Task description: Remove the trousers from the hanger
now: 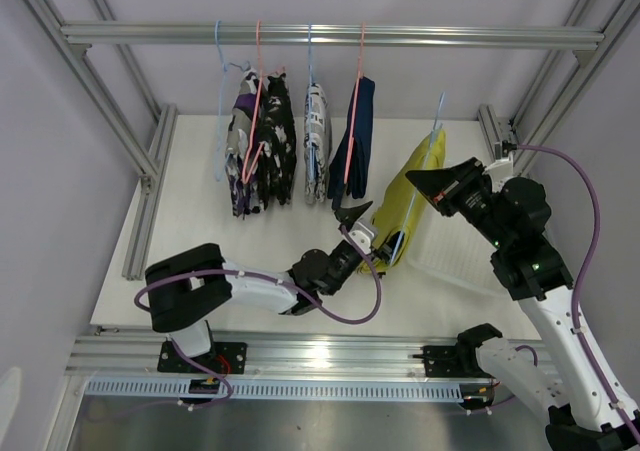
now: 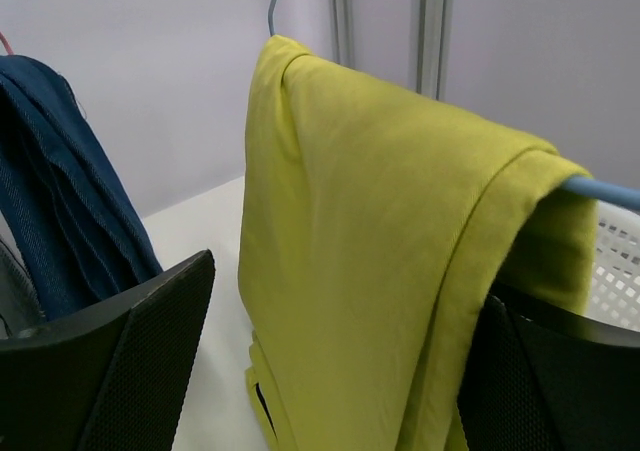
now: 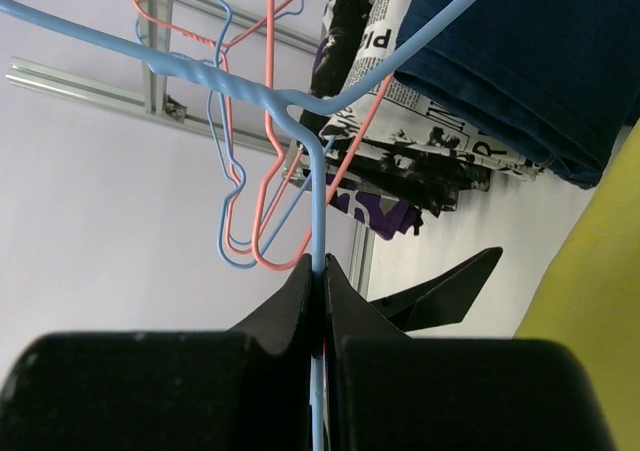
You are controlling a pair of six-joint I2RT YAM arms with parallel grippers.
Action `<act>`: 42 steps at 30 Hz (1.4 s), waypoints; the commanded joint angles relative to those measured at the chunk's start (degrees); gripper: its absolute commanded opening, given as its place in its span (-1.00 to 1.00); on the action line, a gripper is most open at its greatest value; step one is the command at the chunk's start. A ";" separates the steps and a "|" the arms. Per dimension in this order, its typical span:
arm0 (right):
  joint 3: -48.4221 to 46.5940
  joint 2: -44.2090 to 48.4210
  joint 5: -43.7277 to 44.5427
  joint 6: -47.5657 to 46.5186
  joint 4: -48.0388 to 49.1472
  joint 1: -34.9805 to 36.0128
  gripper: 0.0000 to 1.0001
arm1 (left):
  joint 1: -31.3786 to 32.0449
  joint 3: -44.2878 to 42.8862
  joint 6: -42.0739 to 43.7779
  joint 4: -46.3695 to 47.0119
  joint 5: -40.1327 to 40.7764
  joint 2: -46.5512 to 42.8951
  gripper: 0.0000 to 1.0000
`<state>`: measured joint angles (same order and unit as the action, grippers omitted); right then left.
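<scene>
Its wrist camera shows the right gripper [image 3: 318,266] pinched shut on a blue hanger [image 3: 318,171]. The left gripper [image 2: 345,296] gapes wide astride yellow-green trousers [image 2: 380,201].

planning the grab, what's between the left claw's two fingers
The yellow-green trousers, draped over the blue hanger, hang between the open left claw's fingers, as the left wrist view shows.

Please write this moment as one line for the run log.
left claw: open, flanking yellow-green trousers | right claw: shut on blue hanger | hanger: off rail | trousers: draped on hanger
</scene>
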<state>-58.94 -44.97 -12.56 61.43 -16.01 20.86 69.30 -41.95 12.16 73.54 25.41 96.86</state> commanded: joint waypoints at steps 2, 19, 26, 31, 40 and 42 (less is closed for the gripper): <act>-0.39 2.17 -1.95 -0.08 7.31 0.32 -1.00 | -0.30 -3.75 1.20 9.16 1.13 1.58 0.77; 6.90 3.14 -4.14 5.19 13.89 0.41 -1.00 | -0.92 -5.33 -1.88 11.62 0.52 3.95 -0.10; 9.54 3.05 -5.98 8.44 18.03 0.67 -1.00 | -0.92 -3.40 -3.98 14.26 -0.53 2.37 -0.22; 11.21 2.43 -5.99 10.64 20.84 1.64 -1.00 | -0.92 -2.69 -5.04 15.23 -0.71 1.93 -0.26; 12.44 1.99 -3.79 10.99 22.16 4.97 -1.00 | -0.92 -3.66 -7.33 13.65 -1.50 1.58 -0.99; 12.62 2.08 -3.53 10.99 22.25 5.15 -1.00 | -0.83 -3.66 -8.03 13.47 -2.03 1.14 -0.99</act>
<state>-46.09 -43.33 -15.73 71.22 1.08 24.97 68.86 -44.95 7.33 73.52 24.73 100.44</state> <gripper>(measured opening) 0.027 0.037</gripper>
